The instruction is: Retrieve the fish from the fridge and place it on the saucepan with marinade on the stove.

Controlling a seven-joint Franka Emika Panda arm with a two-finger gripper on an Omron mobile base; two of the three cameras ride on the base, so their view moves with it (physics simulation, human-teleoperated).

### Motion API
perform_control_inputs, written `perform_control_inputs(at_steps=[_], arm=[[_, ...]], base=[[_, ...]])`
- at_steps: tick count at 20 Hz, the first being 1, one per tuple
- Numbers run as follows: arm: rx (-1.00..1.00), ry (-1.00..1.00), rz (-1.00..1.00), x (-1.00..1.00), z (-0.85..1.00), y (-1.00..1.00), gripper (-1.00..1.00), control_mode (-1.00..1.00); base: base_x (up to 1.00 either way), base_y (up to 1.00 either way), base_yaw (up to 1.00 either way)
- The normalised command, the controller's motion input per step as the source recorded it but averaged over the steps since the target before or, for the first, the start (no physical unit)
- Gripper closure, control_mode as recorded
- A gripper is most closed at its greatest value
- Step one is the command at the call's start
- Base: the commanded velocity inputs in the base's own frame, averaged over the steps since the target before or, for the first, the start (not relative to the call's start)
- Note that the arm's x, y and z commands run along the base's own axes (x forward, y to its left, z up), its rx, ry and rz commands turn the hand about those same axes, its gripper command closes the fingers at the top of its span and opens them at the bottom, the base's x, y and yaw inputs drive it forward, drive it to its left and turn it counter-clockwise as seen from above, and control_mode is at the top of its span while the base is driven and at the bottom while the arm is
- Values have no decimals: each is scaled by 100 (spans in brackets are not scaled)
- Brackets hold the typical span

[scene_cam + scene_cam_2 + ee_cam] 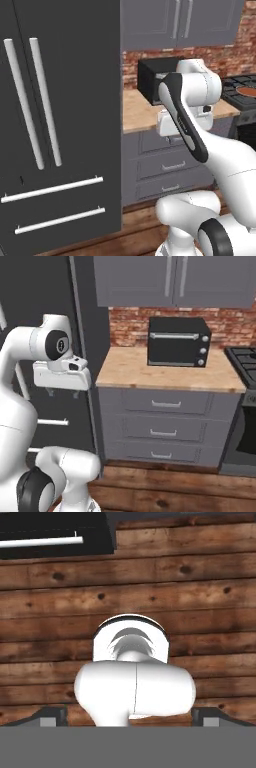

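The fridge (60,120) stands shut, both doors and both lower drawers closed, so the fish inside cannot be seen. The gripper (62,392) hangs just in front of the fridge's right edge, pointing down at the wooden floor (200,587), its jaws spread wide with nothing between them. In the hand view a fridge drawer handle (40,542) lies beyond the fingertips (50,717). Well off to the gripper's right, past the counter (165,373) and toaster oven (178,342), the saucepan (246,91) of reddish marinade sits on the stove (235,87).
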Motion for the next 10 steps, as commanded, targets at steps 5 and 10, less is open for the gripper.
perform_control_inputs(at_steps=[5,10], arm=[[0,0,0,0,0,0,-100,100],[0,0,0,0,0,0,-100,100]], base=[[-21,97,3],[1,71,22]])
